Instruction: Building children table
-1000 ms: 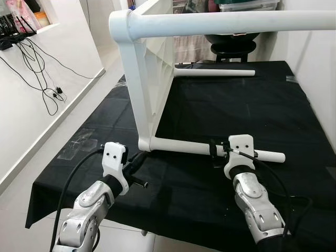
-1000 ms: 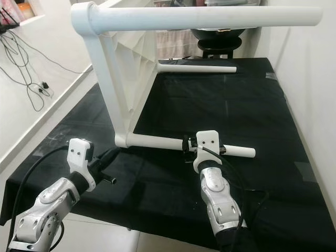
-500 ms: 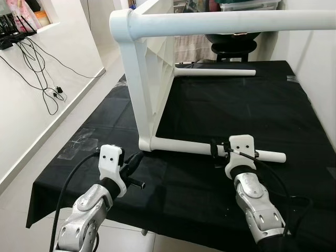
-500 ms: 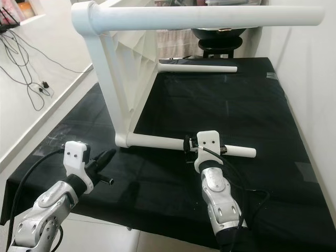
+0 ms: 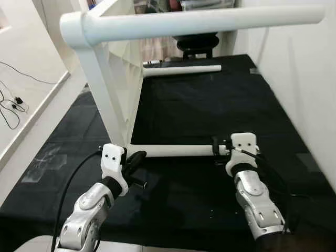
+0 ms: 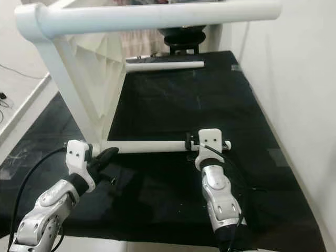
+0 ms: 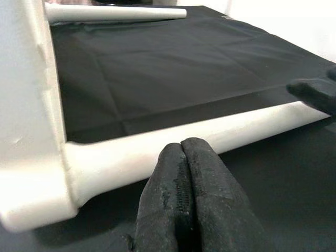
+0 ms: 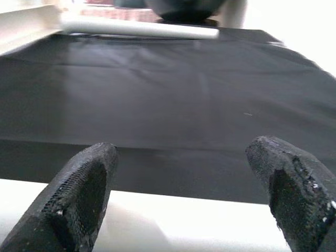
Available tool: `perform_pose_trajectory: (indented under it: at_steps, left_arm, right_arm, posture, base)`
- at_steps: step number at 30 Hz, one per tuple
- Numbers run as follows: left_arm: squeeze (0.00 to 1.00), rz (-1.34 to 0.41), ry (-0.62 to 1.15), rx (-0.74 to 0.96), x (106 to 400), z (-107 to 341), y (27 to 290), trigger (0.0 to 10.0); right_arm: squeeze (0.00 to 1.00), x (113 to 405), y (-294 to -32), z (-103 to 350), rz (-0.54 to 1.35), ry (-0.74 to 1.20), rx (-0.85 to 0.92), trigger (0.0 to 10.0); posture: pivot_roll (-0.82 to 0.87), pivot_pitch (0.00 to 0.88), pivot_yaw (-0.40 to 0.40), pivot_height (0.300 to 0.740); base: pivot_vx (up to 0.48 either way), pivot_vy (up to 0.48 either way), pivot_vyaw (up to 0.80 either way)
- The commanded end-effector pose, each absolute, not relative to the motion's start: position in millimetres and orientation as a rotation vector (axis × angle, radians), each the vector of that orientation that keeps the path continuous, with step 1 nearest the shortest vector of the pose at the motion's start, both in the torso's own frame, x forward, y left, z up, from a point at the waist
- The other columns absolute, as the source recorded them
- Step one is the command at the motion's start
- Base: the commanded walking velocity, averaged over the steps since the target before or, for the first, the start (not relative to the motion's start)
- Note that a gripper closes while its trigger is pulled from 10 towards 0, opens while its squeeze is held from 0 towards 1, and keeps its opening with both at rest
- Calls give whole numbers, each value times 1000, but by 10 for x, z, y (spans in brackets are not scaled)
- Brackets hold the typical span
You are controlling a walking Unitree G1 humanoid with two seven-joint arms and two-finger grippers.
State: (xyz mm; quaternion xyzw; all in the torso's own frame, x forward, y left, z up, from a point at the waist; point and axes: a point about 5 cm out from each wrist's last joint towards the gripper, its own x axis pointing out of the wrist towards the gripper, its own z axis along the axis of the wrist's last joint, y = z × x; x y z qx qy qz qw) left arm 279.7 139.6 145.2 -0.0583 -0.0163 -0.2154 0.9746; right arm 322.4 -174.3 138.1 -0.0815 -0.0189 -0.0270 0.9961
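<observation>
The white plastic children's table frame (image 5: 118, 100) stands tipped on its side on the desk covered in black cloth (image 5: 210, 105), so that its legs run level rather than upright. The white round tube leg that lies lowest (image 5: 173, 151) rests on the cloth with its long axis running crosswise in front of the robot, from the frame's corner socket on the robot's left out to a free end on its right. That axis is what the next move turns on: both arms meet the same leg, one at each end.

The right claw (image 5: 218, 150) is at the free end, its two black fingers (image 8: 84, 189) spread wide apart with the white tube lying between them, not yet pinched. The left claw (image 5: 135, 160) sits just in front of the socket end, fingers (image 7: 184, 184) pressed together and empty, the tips close to the tube near the corner joint; whether they touch it cannot be told.

A second white tube leg (image 5: 181, 69) runs out from the frame's far lower corner, parallel to the near one and well apart from both claws. A third leg (image 5: 199, 21) juts out high above the desk.

The right arm looks the better placed to grip and turn or push the low leg along its own line into the socket, while the left could brace the corner.
</observation>
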Motion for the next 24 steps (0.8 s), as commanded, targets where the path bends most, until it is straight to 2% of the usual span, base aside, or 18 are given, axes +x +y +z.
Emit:
perform_pose_trajectory:
  at_steps: [1,24]
  left_arm:
    - [0,-417,-28,-114,2777,1422,1448,10000]
    - [0,-433,-37,-121,2774,1441,1449,10000]
  right_arm:
    - [0,3221,-1697,1358,-39,-40,-163,10000]
    - [0,3225,-1695,1366,-40,-40,-154,10000]
  posture:
    - [-62,82,94,740]
    - [-58,95,96,740]
  base:
    - [244,0,0]
    - [261,0,0]
